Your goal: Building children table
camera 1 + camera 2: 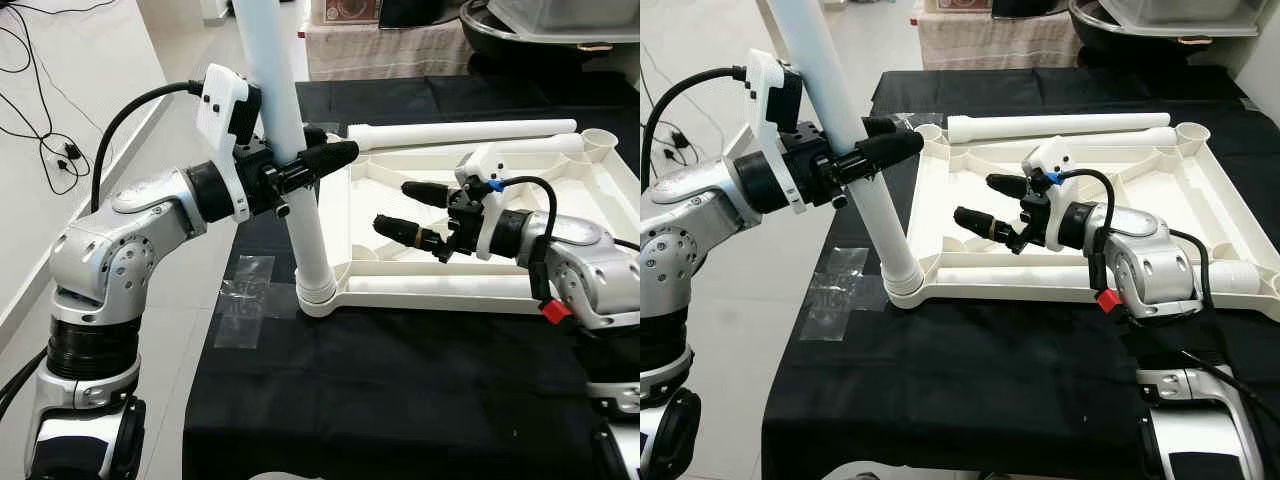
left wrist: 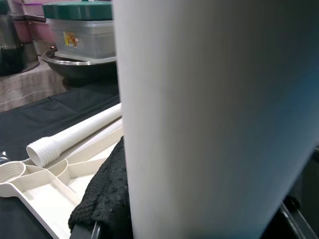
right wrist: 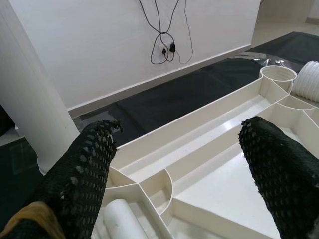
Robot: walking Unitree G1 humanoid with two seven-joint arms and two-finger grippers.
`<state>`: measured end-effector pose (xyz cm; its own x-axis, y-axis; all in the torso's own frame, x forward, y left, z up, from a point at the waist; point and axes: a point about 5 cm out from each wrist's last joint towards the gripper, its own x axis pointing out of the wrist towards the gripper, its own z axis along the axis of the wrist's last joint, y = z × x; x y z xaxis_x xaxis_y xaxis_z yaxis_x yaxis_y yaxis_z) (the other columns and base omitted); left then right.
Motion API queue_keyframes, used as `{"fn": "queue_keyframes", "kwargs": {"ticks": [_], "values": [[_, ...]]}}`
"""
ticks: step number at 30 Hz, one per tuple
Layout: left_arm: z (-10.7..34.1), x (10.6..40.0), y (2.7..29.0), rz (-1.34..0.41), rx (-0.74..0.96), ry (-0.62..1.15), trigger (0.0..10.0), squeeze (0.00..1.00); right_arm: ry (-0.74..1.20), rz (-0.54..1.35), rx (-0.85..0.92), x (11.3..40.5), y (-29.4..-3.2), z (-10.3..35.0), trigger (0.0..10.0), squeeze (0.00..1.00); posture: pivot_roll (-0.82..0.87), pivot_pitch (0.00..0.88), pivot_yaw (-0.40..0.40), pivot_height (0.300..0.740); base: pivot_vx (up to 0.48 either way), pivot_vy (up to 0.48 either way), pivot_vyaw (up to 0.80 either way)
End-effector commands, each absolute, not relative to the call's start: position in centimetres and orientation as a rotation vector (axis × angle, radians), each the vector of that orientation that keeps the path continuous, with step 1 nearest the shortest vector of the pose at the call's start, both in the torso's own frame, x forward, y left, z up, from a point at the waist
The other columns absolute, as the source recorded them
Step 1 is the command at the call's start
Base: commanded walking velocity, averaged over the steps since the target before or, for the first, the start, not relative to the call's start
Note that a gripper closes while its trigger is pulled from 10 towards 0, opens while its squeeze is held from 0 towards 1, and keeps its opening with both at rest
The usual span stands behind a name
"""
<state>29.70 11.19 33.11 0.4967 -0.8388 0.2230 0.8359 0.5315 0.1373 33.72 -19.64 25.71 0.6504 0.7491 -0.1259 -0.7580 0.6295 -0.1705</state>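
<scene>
- The landmark is the white tabletop (image 1: 480, 290), lying upside down on a black cloth (image 1: 400, 390) — its ribbed underside faces up, with a round socket at each corner I can see.
- Nearest me, on the bare cloth just off the tabletop's near-left corner, a patch of clear tape (image 1: 243, 300) is stuck near the cloth's left edge.
- My right gripper (image 1: 985, 205) hangs over the tabletop's middle panel, fingers spread apart and holding nothing; nothing stands between it and the ribs below.
- My left gripper (image 1: 335, 152) is clamped around a white leg (image 1: 300, 190) that stands a little tilted in the tabletop's near-left corner socket.
- That leg is a smooth, plain tube — it runs out past the top of my head views, and up close it blocks most of my left wrist view.
- Along the tabletop's far edge two more legs (image 1: 1060, 125) lie flat side by side, one showing a threaded end (image 2: 45, 152).
- A fourth white tube (image 1: 1240, 277) lies at the tabletop's near-right edge, partly hidden behind my right arm; I cannot tell its full shape.
- Beyond the tabletop's far side sit a dark bowl (image 2: 75, 67) and a lidded plastic box (image 2: 82, 30).
- Loose black cables (image 1: 40, 120) hang against the white wall, well off the tabletop's left side.
</scene>
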Motion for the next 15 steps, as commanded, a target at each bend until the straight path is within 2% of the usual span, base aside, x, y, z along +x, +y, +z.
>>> {"fn": "queue_keyframes", "kwargs": {"ticks": [1, 15], "values": [[32.80, 29.75, 11.51, -1.010, 0.006, -0.269, 10.0, 0.00, 0.037, 0.873, -0.227, 33.58, -19.37, 26.06, 10.0, 0.00, 0.00, 0.183, 0.022, 0.740, 0.000, 0.000, 0.00], [32.29, 29.89, 11.16, -1.020, -0.024, -0.244, 10.0, 0.00, 0.035, 0.870, -0.231, 33.55, -19.30, 26.17, 10.0, 0.00, 0.00, 0.180, 0.022, 0.740, 0.000, 0.000, 0.00]]}}
